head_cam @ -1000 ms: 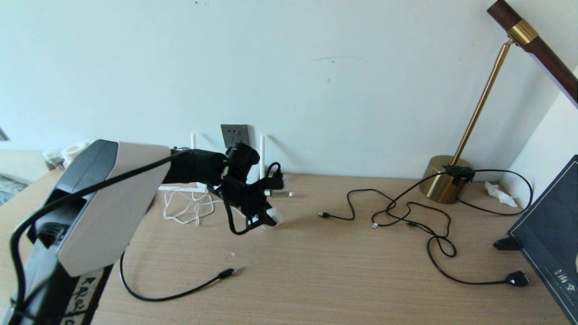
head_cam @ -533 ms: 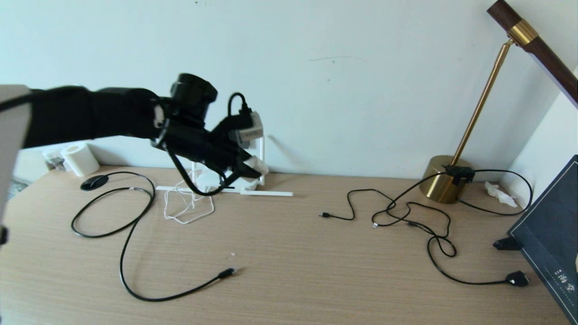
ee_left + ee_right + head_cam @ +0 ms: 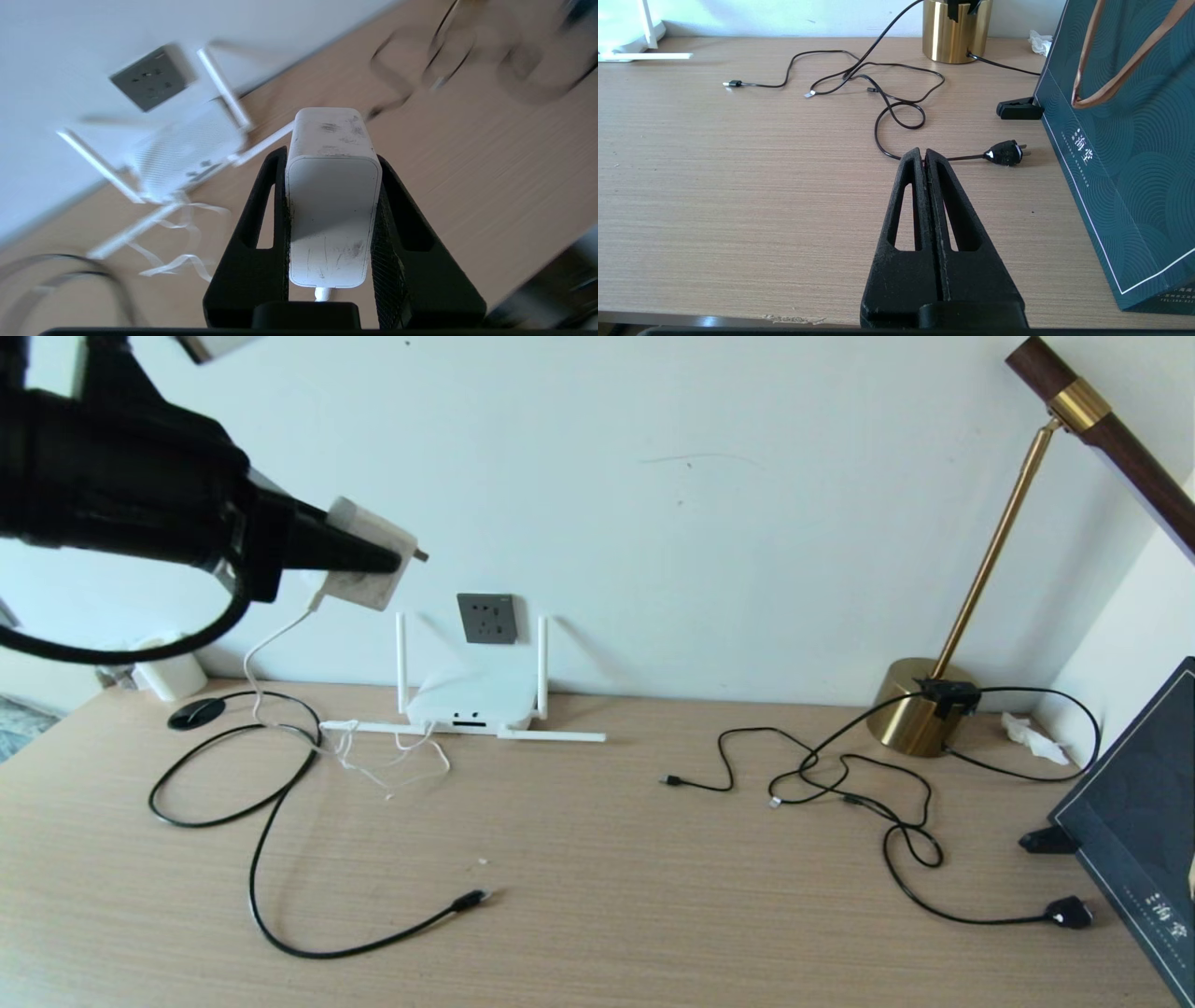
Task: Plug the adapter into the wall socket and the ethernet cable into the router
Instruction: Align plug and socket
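Since a second ago the left gripper [image 3: 378, 558] has gone from low over the table [image 3: 653, 896], in front of the router [image 3: 471, 702], to high up at upper left, well clear of the tabletop. It carries the adapter [image 3: 366, 569] with it — jaws clamped on the white block's two sides, metal prongs pointing toward the wall, left of and above the wall socket [image 3: 486, 617]. The thin white cord [image 3: 280, 635] now hangs from the adapter down to a loose pile beside the router. With the arm out of the way, router, socket and the ethernet cable [image 3: 271, 859] loop are fully visible; the cable's plug [image 3: 470, 899] lies on the table, unmoved.

The left wrist view shows what the head view cannot: the adapter [image 3: 332, 196] seated between the black fingers [image 3: 252, 233], scuffed and smudged on its faces, cord exiting at its rear end, with socket [image 3: 148, 84] and router [image 3: 187, 154] blurred beyond.

The right wrist view alone shows the right gripper [image 3: 926, 156] — fingers pressed together, empty, low over the table near a small black two-pin plug [image 3: 1004, 153] and the brass lamp base [image 3: 955, 28]. It also shows a dark green paper bag [image 3: 1134, 154] with copper handles and small white printed Chinese characters, too small to read surely; the head view catches only its corner [image 3: 1139, 840].
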{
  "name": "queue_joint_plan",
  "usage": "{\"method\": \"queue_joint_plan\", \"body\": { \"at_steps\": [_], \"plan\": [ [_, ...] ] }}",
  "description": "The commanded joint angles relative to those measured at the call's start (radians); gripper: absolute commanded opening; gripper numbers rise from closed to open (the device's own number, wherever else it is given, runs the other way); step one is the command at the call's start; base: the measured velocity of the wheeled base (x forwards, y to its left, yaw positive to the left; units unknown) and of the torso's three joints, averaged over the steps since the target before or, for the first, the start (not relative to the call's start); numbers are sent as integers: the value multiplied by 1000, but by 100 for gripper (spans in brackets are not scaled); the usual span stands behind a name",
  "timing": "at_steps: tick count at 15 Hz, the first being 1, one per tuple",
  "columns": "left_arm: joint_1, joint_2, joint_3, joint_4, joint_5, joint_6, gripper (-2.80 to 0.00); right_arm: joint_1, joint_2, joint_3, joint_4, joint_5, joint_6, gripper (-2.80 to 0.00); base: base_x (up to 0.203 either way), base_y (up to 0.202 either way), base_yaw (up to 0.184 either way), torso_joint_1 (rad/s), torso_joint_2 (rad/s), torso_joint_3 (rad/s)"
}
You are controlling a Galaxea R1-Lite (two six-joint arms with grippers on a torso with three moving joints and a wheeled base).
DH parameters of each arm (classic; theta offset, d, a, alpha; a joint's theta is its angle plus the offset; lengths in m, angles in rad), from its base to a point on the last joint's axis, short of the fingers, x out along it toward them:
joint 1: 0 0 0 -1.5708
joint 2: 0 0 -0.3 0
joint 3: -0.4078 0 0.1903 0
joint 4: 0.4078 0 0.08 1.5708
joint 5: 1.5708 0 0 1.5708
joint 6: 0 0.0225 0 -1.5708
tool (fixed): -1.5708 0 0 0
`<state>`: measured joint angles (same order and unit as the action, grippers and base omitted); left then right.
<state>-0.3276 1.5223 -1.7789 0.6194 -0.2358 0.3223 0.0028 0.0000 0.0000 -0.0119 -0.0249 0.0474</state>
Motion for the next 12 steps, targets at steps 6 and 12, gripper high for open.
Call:
{"method": "queue_joint_plan", "body": {
  "at_steps": [6,12],
  "plan": [
    [-56,-136,285,-304,146,-738,-280,0,2,0,0,0,0,-280,0,0,0,0,0,0],
    [-59,-91,832,-1152,360,-702,-280,0,2,0,0,0,0,-280,0,0,0,0,0,0]
  ]
}}
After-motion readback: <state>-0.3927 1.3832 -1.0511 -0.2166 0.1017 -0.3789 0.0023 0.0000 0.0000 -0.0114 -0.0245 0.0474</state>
